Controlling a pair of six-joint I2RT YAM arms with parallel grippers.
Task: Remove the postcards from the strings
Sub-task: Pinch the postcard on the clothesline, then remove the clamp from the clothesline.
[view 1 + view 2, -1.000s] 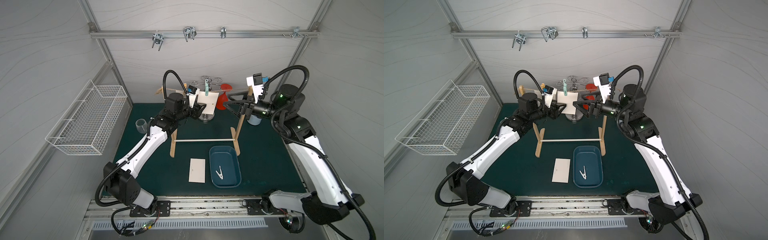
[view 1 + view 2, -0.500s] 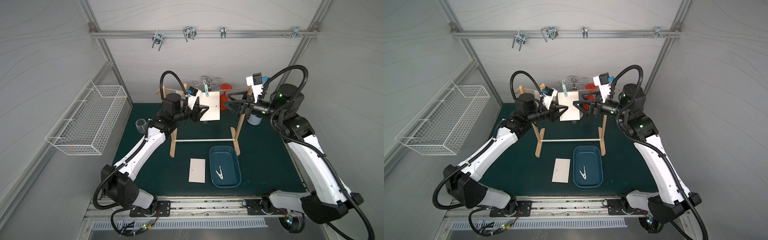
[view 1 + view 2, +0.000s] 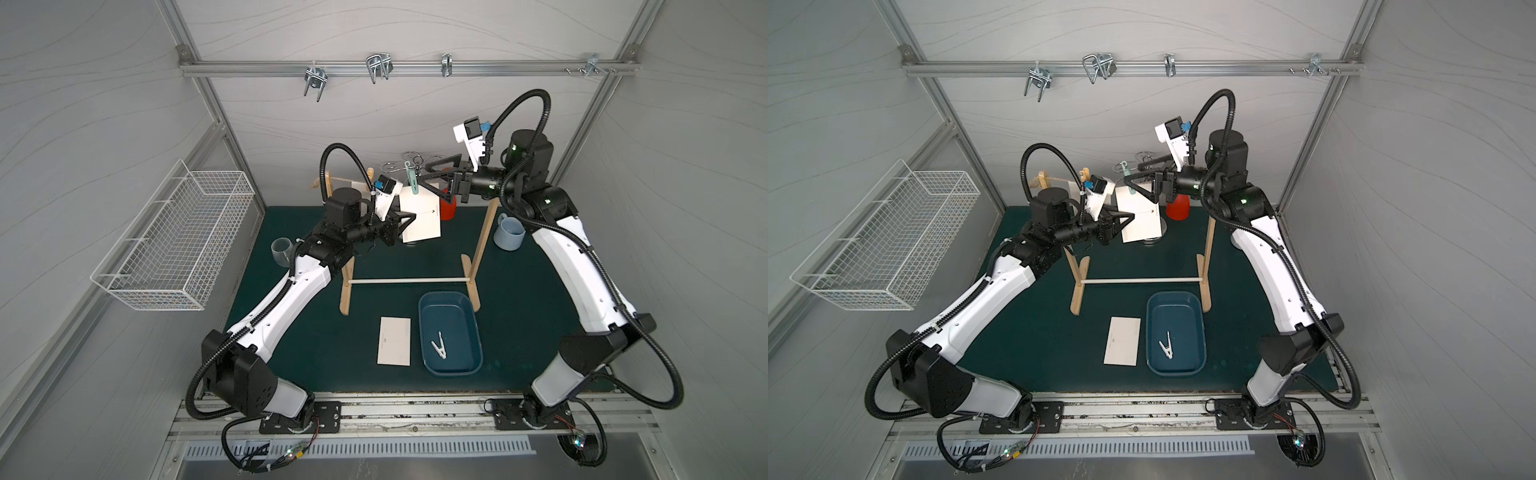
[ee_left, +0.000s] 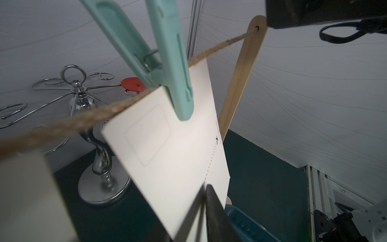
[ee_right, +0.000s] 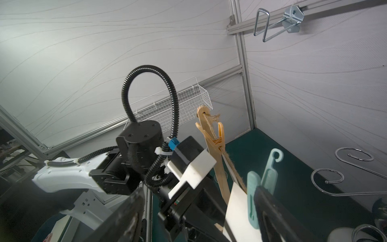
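The postcard (image 3: 426, 216) hangs from the jute string (image 4: 62, 123), held by a teal clothespin (image 3: 412, 183). The left gripper (image 3: 409, 219) pinches its lower corner, while the right gripper (image 3: 423, 174), spread, straddles the clothespin. The next move is probably to squeeze the clothespin open and draw the card free.

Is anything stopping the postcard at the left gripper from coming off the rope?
Yes: a teal clothespin clamps the postcard to the rope at its top edge; the right gripper is open beside it.

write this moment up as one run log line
left gripper: at lower edge of hanging postcard, grip unclear | right gripper: open around teal clothespin on rope | done: loose postcard on mat, white clothespin in tray
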